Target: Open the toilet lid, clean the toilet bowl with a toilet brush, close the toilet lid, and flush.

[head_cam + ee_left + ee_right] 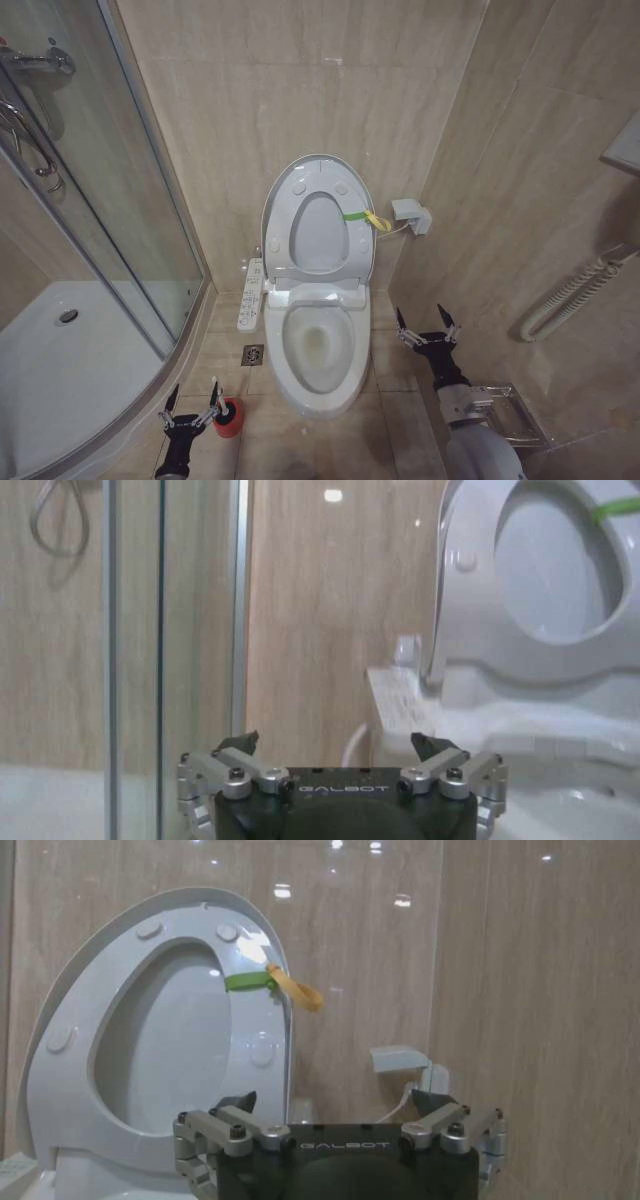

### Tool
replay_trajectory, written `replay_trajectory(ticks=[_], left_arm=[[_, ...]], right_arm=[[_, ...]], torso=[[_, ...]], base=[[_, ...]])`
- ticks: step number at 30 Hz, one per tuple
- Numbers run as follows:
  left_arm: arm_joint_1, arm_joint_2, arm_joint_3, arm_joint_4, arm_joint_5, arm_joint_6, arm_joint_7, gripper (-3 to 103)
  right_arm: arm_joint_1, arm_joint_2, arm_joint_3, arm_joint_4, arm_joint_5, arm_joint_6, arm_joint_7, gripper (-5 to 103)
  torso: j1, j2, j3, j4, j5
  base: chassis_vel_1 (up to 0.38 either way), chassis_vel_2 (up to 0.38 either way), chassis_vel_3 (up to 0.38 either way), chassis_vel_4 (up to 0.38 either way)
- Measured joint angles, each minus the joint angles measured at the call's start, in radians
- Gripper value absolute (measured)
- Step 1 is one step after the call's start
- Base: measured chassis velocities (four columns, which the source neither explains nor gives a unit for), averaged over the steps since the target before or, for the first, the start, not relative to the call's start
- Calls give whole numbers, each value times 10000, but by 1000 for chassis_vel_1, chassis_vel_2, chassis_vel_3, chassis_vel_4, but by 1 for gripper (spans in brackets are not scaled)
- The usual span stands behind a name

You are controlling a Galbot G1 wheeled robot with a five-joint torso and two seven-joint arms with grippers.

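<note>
Toilet lid point(316, 172) is up, standing near-vertical against the tiled back wall point(300, 80), w/ the seat ring point(318, 235) raised flat against it. Long axis of lid runs up-down, narrow end at top, underside facing the robot; small bumpers show on the seat. Glossy white plastic. A green band w/ yellow tab point(366, 217) is wrapped on the ring's right edge. In the right wrist view the lid point(130, 922) rises ahead of the gripper & to one side.

Toilet bowl point(318, 345) sits open below the lid, elongated oval, long axis pointing from wall toward the robot, white ceramic, a bit of yellowish water at bottom. It lies between the two grippers, apart from both.

Left gripper point(192, 405) is well above the floor point(400, 440), left of the bowl, fingers spread, holding nothing. Toilet brush point(228, 415) is just beside it on its right; red cup-shaped holder on the floor, handle hard to make out. Can't tell if gripper touches it. Left wrist view: left gripper point(339, 744) spread, pointing at the wall next to the shower glass point(130, 630).

Right gripper point(426, 326) hovers right of the bowl, about rim height, fingers spread, empty; same in right wrist view point(339, 1101).

White button panel point(251, 294) lies along the bowl's left side. Floor drain point(252, 354) is between brush & bowl.
</note>
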Motion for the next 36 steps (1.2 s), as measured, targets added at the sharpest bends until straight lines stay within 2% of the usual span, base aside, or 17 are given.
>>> replay_trajectory(ticks=[2,3,4,7,8,10,11,12,15,17,18,20,24,29,32,33,36], left_arm=[[359,2,-60,-937,304,513,-454,100],[640,2,-63,-1690,447,1013,-860,97],[640,2,-63,-1690,447,1013,-860,97],[1314,-33,-1,-3499,831,2302,-1647,97],[1314,-33,-1,-3499,831,2302,-1647,97],[1717,-52,128,-4662,998,3224,-2077,97],[1908,-55,196,-5131,1013,3728,-2280,93],[1908,-55,196,-5131,1013,3728,-2280,93],[2324,-26,302,-5966,1040,4642,-2601,93],[2430,-12,310,-6128,1075,4789,-2629,93],[2563,6,316,-6315,1126,4883,-2687,89],[2618,10,323,-6395,1185,4908,-2772,89],[2923,-29,297,-6784,1845,4935,-3237,89],[3278,-49,486,-7361,1990,5140,-3544,89],[3341,-33,540,-7557,2041,5150,-3547,89],[3339,-12,553,-7598,2043,5141,-3518,95],[3320,26,549,-7666,2166,5057,-3450,95]], right_arm=[[0,0,0,0,0,1,0,100],[0,0,0,0,0,0,0,100],[0,0,0,0,0,0,0,100],[-1,0,-1,-1,0,0,0,100],[-1,0,-1,-1,0,0,0,100],[0,0,0,0,0,1,0,100],[0,0,0,0,0,1,0,100],[0,0,0,0,0,1,0,100],[0,0,0,0,0,1,0,100],[-1,0,0,0,0,0,0,100],[0,0,0,0,0,0,0,100],[0,0,0,0,0,0,0,100],[-1,1,0,0,0,1,0,100],[0,0,0,0,0,0,0,100],[0,0,0,0,0,0,0,100],[0,0,0,0,0,0,0,100],[0,1,0,0,0,0,0,100]], torso=[[0,0,0,-1,-2],[0,0,0,0,-1],[0,0,0,0,-1],[0,0,0,1,0],[0,0,0,1,0],[0,0,0,0,1],[0,0,0,-1,0],[0,0,0,-1,0],[0,0,0,0,0],[0,0,0,0,0],[0,0,0,1,-1],[0,0,0,1,-1],[0,0,0,1,-1],[0,0,0,1,0],[0,0,0,1,-1],[0,0,0,1,-1],[0,0,0,0,-2]], base=[[0,0,0,0],[0,0,0,0],[0,0,0,0],[0,0,0,0],[0,0,0,0],[0,0,0,0],[0,0,0,0],[0,0,0,0],[0,0,0,0],[0,0,0,0],[0,0,0,0],[0,0,0,0],[0,0,0,0],[0,0,0,0],[0,0,0,0],[0,0,0,0],[0,0,0,0]])
